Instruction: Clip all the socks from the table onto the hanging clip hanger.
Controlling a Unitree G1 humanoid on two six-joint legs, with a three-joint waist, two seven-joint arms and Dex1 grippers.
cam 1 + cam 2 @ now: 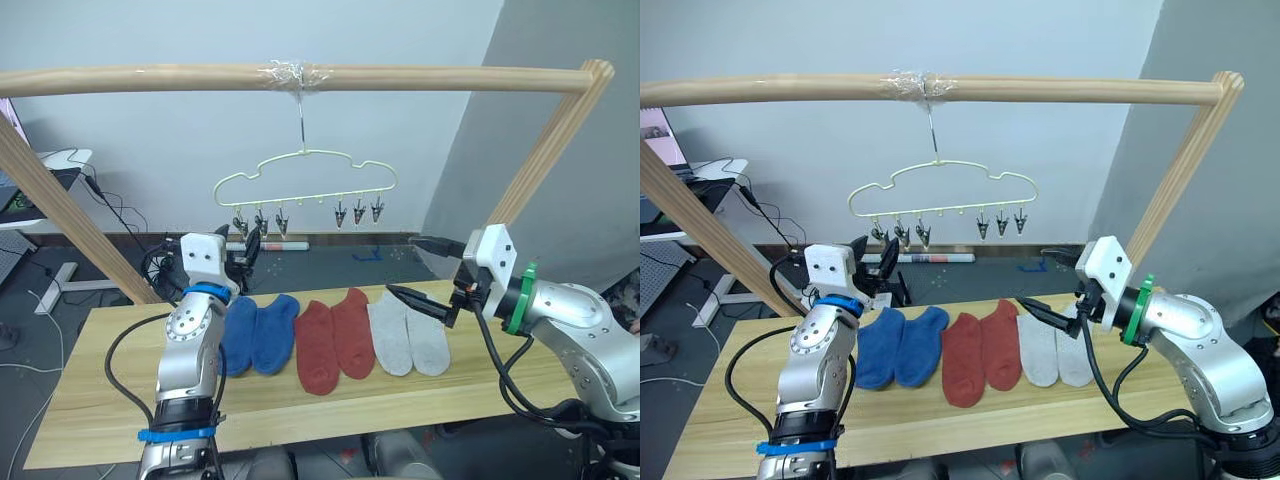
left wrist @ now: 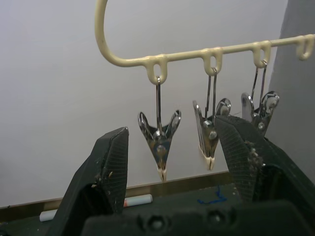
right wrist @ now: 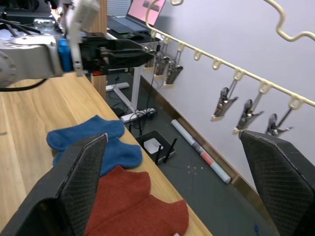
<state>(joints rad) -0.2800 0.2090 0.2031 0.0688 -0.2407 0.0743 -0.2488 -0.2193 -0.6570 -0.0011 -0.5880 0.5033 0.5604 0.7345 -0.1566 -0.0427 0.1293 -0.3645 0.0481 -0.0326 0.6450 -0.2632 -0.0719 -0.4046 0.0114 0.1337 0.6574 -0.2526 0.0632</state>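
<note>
On the robot's left, the left gripper (image 1: 877, 262) is raised above the back edge of the table (image 1: 90, 420), its two black fingers spread apart and holding nothing; in the left wrist view they point up at the leftmost metal clips (image 2: 159, 143) of the clip hanger (image 1: 305, 176), with one clip framed between them and not touched. The pale-yellow hanger hangs by its hook from a taped spot on the wooden pole (image 1: 150, 78) that spans the scene, and its clips all hang bare. Below, all six socks lie flat in a row on the light plank tabletop, toes toward the robot: the two blue socks (image 1: 258, 333) just beside the left arm, then the two rust-red socks (image 1: 333, 338) in the middle, then the two light grey socks (image 1: 408, 335). On the right, the right gripper (image 1: 420, 276) hovers above the grey pair, its jaws wide open and empty, pointing toward the left.
</note>
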